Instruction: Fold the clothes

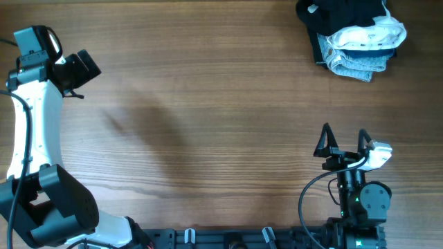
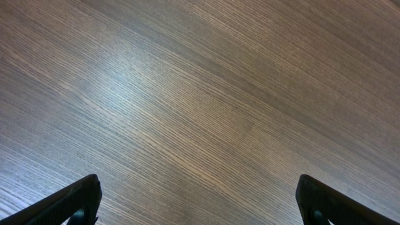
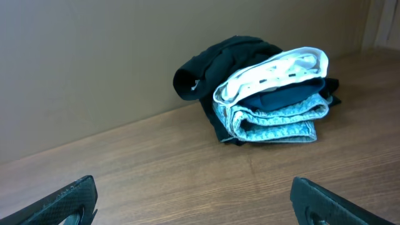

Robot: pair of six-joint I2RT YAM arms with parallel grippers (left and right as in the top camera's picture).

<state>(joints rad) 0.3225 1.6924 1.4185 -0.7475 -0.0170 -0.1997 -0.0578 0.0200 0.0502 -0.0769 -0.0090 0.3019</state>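
The table (image 1: 208,104) is brown wood with a fine grain running along its length, matte with a soft sheen in places. 1 heap of cloth (image 3: 269,94) sits on it in the far right corner, close to the back edge where a plain wall (image 3: 94,62) rises. In the heap, a black garment (image 1: 332,14) is bunched at the back and left. A folded blue denim piece (image 1: 356,66) lies at the front, and a white fabric (image 1: 367,34) with dark marks rests on top. Whether the denim touches the wood or lies on black cloth cannot be told
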